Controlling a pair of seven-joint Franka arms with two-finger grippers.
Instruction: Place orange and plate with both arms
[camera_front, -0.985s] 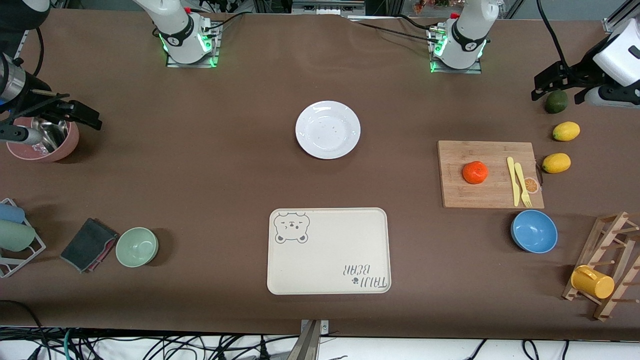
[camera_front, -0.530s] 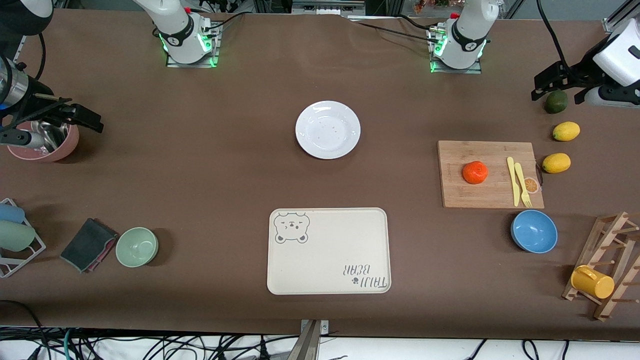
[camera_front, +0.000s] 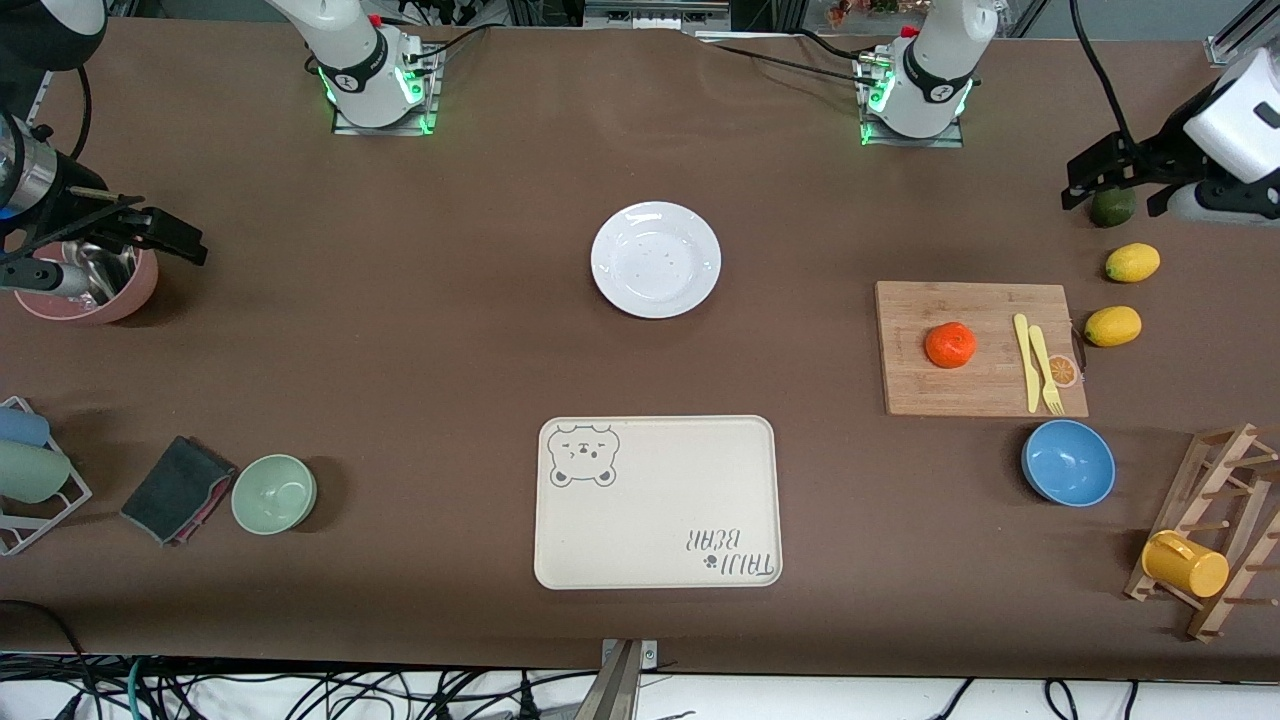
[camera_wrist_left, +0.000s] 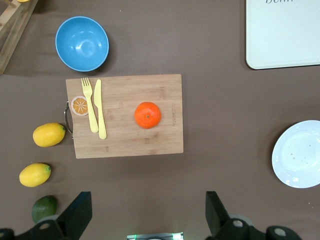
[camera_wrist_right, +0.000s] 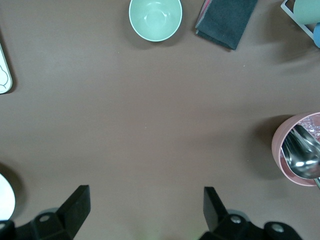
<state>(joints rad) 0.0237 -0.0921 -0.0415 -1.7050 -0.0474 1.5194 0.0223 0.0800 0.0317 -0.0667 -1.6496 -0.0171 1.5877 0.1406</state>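
The orange (camera_front: 950, 345) (camera_wrist_left: 147, 114) rests on a wooden cutting board (camera_front: 980, 395) toward the left arm's end of the table. The white plate (camera_front: 655, 259) (camera_wrist_left: 299, 154) lies bare on the brown table midway between the two bases. My left gripper (camera_front: 1115, 180) (camera_wrist_left: 148, 215) hangs open and holding nothing over a dark green fruit (camera_front: 1112, 206) at that end. My right gripper (camera_front: 105, 250) (camera_wrist_right: 145, 210) hangs open and holding nothing over a pink cup (camera_front: 90, 290) of metal utensils at the right arm's end. Both are well away from the orange and the plate.
A beige bear-print tray (camera_front: 657, 500) lies nearer the camera than the plate. Two lemons (camera_front: 1132, 262), a blue bowl (camera_front: 1068, 462) and a wooden rack with a yellow mug (camera_front: 1185, 563) surround the board. A green bowl (camera_front: 274, 493) and dark cloth (camera_front: 178, 488) lie at the right arm's end.
Both grippers have shifted only slightly, the left one a little away from the bases' edge of the table. The orange and plate have not moved.
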